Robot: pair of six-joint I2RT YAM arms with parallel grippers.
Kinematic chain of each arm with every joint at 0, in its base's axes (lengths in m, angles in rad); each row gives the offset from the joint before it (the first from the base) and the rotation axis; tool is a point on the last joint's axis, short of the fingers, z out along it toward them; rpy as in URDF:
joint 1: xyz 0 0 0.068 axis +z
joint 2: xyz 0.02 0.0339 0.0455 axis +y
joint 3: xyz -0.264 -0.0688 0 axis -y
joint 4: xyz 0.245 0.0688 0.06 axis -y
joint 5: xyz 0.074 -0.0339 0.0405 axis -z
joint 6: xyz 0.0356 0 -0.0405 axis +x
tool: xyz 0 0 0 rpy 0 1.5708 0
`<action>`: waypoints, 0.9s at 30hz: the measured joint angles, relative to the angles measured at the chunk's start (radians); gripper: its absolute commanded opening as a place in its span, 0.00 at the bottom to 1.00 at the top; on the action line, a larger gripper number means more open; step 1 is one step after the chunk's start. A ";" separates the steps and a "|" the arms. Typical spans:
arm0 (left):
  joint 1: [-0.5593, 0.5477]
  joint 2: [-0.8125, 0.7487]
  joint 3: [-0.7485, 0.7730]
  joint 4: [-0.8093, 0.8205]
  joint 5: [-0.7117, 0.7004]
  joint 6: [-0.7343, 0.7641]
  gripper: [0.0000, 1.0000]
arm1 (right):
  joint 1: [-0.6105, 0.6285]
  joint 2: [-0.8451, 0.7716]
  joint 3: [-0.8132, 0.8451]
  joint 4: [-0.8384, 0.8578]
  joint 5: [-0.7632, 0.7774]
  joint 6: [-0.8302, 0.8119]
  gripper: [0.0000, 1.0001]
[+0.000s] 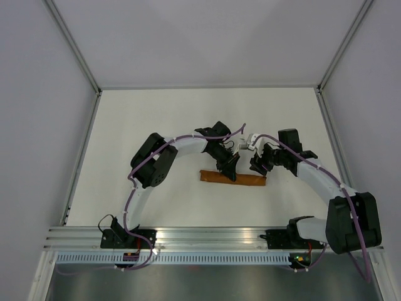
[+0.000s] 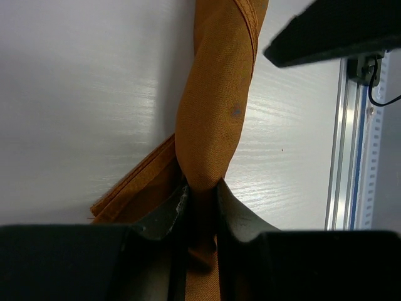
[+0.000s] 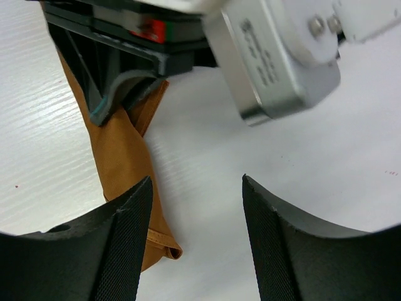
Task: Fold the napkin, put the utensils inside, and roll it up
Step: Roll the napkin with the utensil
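The rust-orange napkin (image 1: 216,177) lies on the white table as a narrow roll, running left to right just in front of both grippers. My left gripper (image 1: 230,168) is shut on the roll near its middle. In the left wrist view the napkin (image 2: 213,113) is squeezed between the two dark fingertips (image 2: 166,213) at my left gripper (image 2: 202,194), with a loose flap spreading to the left. My right gripper (image 3: 197,188) stands open just above the table, beside the roll's right end (image 3: 119,157), holding nothing. No utensils are visible.
An aluminium rail (image 1: 207,235) runs along the near table edge and appears in the left wrist view as the rail (image 2: 348,144). Grey enclosure walls border the white table (image 1: 156,125) on three sides. The left gripper's body (image 3: 119,69) is just beyond my right fingers.
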 measured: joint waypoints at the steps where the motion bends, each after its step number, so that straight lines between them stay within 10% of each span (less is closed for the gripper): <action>1: 0.000 0.002 0.004 -0.005 0.000 0.000 0.24 | 0.008 -0.021 -0.006 -0.003 0.003 -0.009 0.65; 12: 0.003 0.032 0.055 -0.062 0.004 -0.013 0.27 | 0.307 -0.077 -0.115 0.005 0.131 -0.098 0.65; 27: 0.006 0.046 0.081 -0.094 0.013 -0.015 0.40 | 0.417 0.029 -0.158 0.143 0.306 -0.133 0.51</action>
